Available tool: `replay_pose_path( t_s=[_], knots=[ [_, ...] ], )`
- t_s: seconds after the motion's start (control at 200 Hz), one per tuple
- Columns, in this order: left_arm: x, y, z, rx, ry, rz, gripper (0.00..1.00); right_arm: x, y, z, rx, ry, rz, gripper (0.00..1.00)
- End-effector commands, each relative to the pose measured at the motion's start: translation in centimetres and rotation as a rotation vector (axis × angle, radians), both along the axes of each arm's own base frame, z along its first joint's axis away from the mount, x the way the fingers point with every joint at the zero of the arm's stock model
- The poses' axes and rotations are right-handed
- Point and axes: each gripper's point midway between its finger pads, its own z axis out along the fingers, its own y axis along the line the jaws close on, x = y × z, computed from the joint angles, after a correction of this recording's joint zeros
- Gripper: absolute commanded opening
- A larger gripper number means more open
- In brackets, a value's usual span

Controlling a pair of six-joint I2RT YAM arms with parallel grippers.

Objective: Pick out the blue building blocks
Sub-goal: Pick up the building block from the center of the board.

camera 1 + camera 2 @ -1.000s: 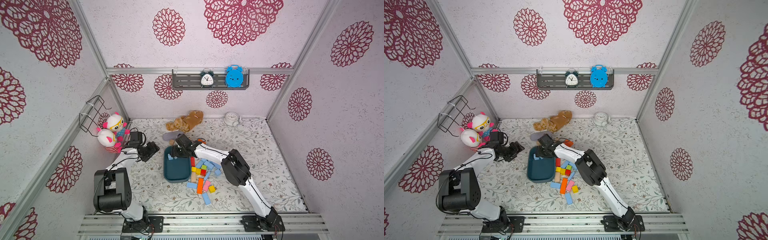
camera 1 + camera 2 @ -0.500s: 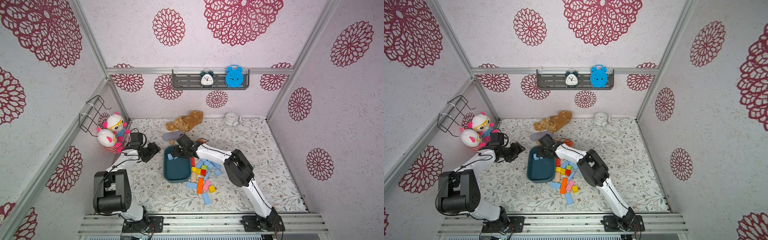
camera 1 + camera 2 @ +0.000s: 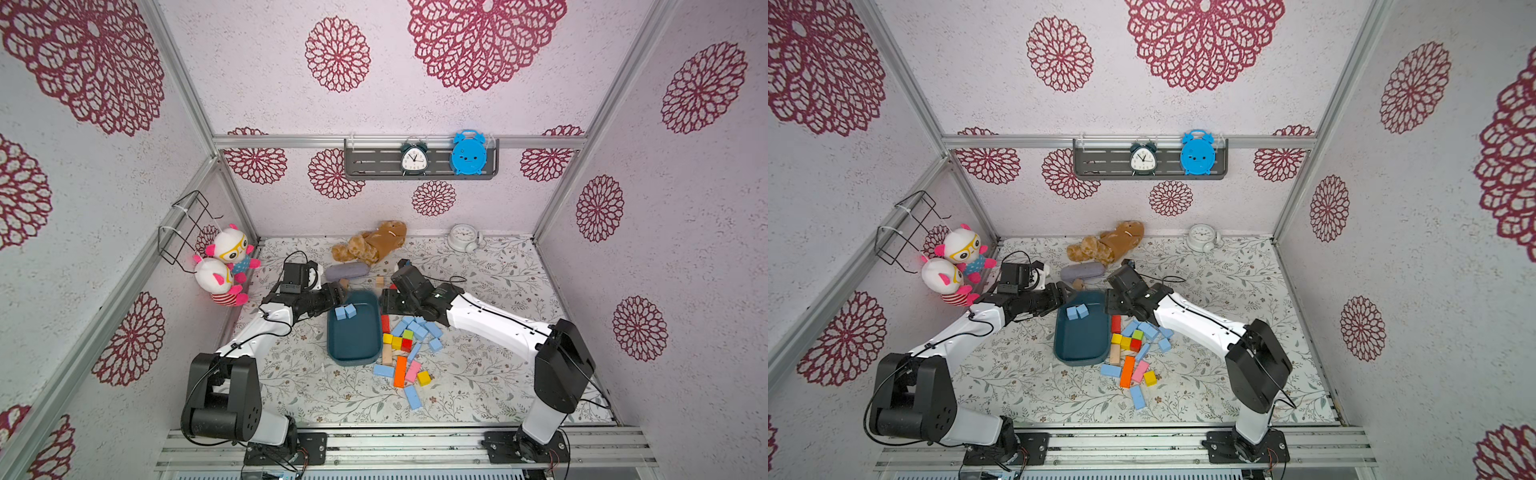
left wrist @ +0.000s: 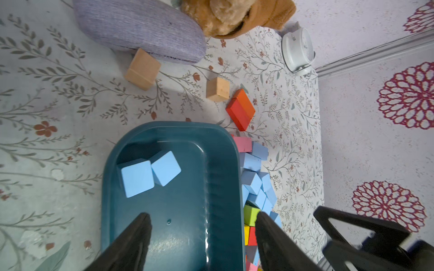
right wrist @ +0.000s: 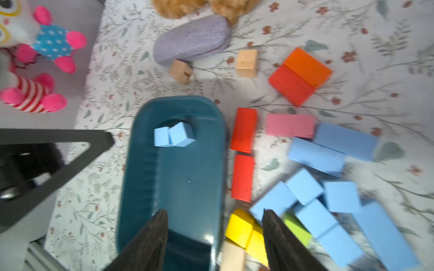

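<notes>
Because the loose blue building blocks (image 5: 304, 186) lie just beside the spread, empty right tool (image 5: 214, 212), that arm is nearer than the left.

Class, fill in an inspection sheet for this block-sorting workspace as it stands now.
Surface: floral tabletop.
Job's things: two blue cubes in the teal tray; other blue blocks loose beside it.
Clutter: red, orange, yellow, pink, green, tan blocks; brown plush; lilac pouch; white clock.
Grippers: left gripper and right gripper open, empty.
Cables: black cable lying beyond the right arm.
Surroundings: clock shelf, wire basket, two plush dolls.
</notes>
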Motion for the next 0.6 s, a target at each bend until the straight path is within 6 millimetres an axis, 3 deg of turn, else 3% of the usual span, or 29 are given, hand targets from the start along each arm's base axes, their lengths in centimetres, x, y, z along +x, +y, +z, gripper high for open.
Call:
replay_pose_path(
  t_s=[0.0,0.085,0.17,0.37,0.595],
  knots=[
    [-0.3,-0.6,1.6,-0.033,-0.075,-0.028,0.74,0.1,-5.8,-2.9,-0.205,0.062,-0.046,0.68],
    [-0.7,-0.6,1.8,-0.039,-0.088,-0.026,0.75,0.6,-7.6,-4.1,-0.263,0.093,-0.058,0.68],
    [-0.7,-0.6,1.7,-0.036,-0.087,-0.028,0.75,1.0,-7.7,-4.8,-0.293,0.102,-0.033,0.67],
    [-0.4,-0.7,0.9,-0.055,-0.049,-0.010,0.75,2.2,-5.1,-5.6,-0.275,0.091,0.070,0.64],
    [-0.3,2.2,-1.3,0.044,0.024,0.123,0.77,3.1,-2.5,-6.9,-0.274,0.087,0.187,0.64]
  ],
)
